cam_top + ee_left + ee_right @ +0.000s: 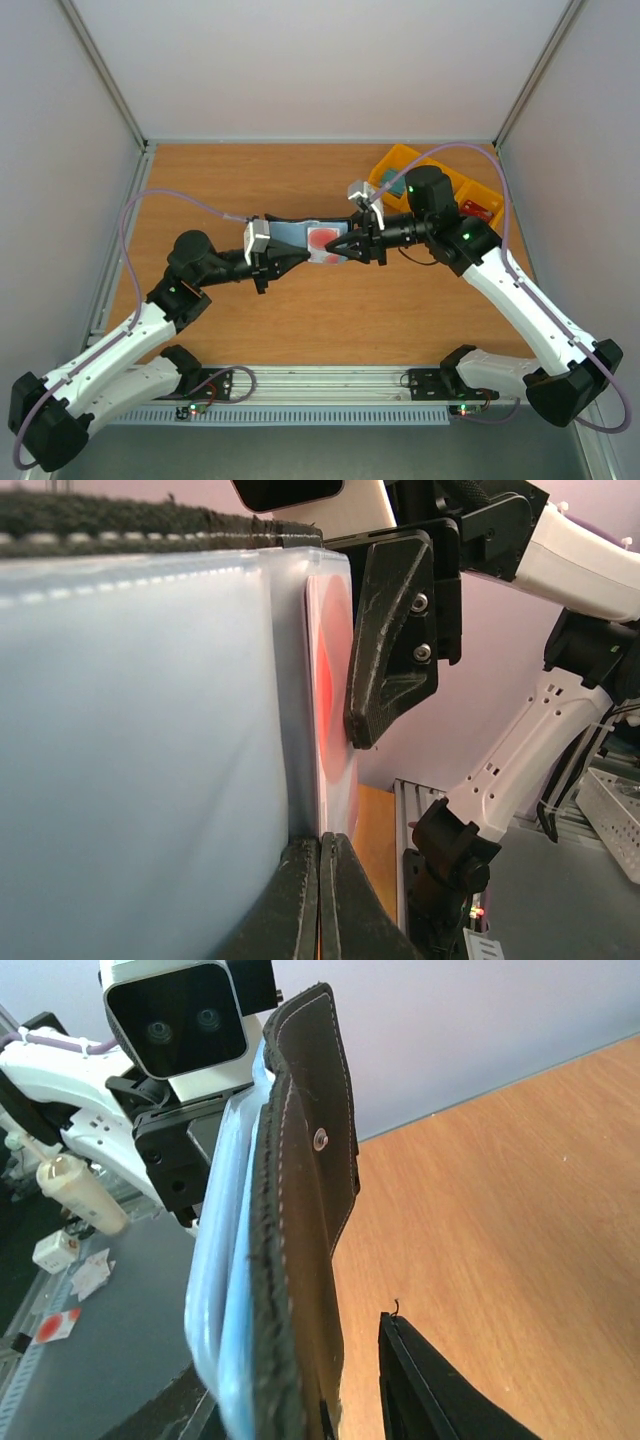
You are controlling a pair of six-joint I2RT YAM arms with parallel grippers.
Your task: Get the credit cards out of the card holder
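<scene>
Mid-extraction, the left claw [298, 257] is clamped tight on the card holder [288, 235], held aloft between both claws, while the right claw [342, 250], part-open around the red credit card [322, 238] end, probably must next pinch only that card.

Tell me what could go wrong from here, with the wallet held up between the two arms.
1. The card holder hangs above the table, pinched only by the shut left gripper. A hard tug might twist it loose and drop it.
2. The right gripper straddles it, with one finger clear of the dark cover. Closing may clamp the cover and the red card together, not the card alone.
</scene>
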